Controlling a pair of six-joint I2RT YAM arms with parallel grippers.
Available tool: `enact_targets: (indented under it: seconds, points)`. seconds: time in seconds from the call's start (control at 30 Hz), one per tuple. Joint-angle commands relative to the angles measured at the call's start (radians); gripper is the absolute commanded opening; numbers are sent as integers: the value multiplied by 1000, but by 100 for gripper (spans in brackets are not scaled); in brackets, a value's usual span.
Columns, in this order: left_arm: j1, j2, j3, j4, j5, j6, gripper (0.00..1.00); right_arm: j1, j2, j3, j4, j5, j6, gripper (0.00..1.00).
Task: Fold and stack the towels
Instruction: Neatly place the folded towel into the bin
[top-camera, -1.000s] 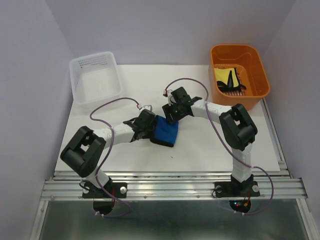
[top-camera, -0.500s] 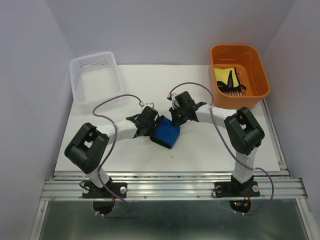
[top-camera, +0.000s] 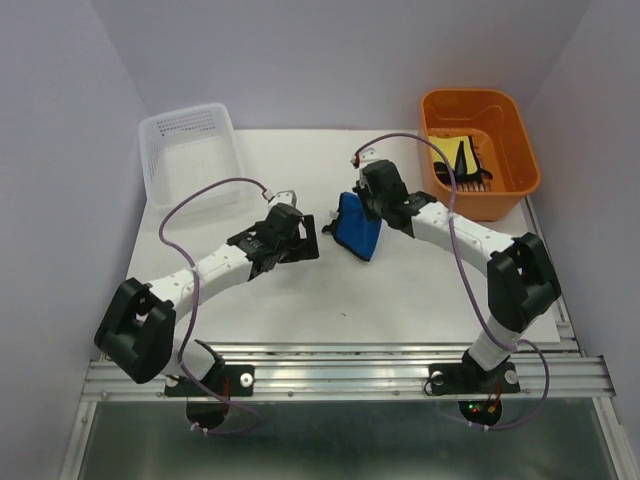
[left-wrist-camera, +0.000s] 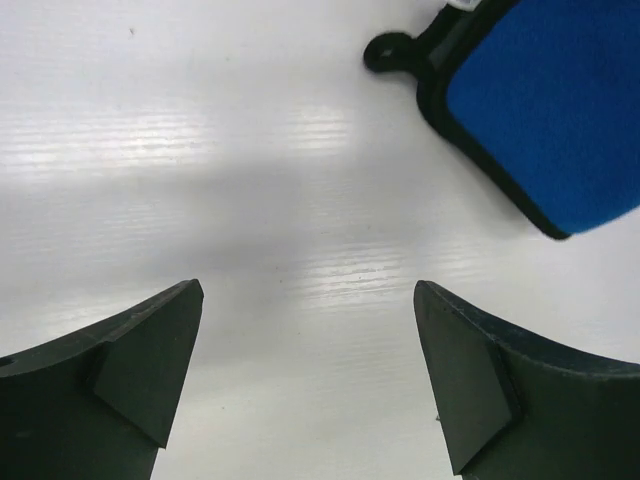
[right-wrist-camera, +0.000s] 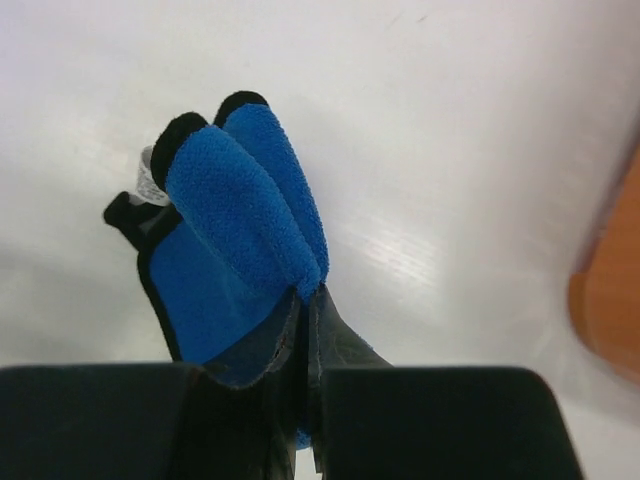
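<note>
The blue towel, folded and dark-edged, hangs bunched from my right gripper, just above the table's middle. In the right wrist view the jaws are pressed together on the blue towel's edge, at the right gripper. My left gripper stands open to the towel's left, apart from it. In the left wrist view the left gripper holds only bare table between its fingers, and the blue towel shows at the top right. A yellow towel lies in the orange bin with a dark grey cloth on it.
A white mesh basket stands at the back left of the white table top. The orange bin sits at the back right, close to my right arm. Grey walls close in the table on three sides.
My left gripper has opened, let go of the blue towel and risen. My right gripper has shut on the towel and carried it up and toward the back right.
</note>
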Motion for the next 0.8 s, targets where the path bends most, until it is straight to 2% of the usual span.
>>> enact_targets:
  seconds: [0.0,0.33,0.57,0.77]
  points:
    - [17,-104,27,-30,-40,-5,99,-44,-34,131,4,172,-70,1]
    - [77,-180,12,-53,-77,-6,99,-188,8,364,16,258,-206,1]
    - [120,-158,10,-48,-75,7,99,-302,83,551,26,220,-277,1]
    - [155,-129,20,-42,-71,18,99,-420,164,625,20,96,-218,1]
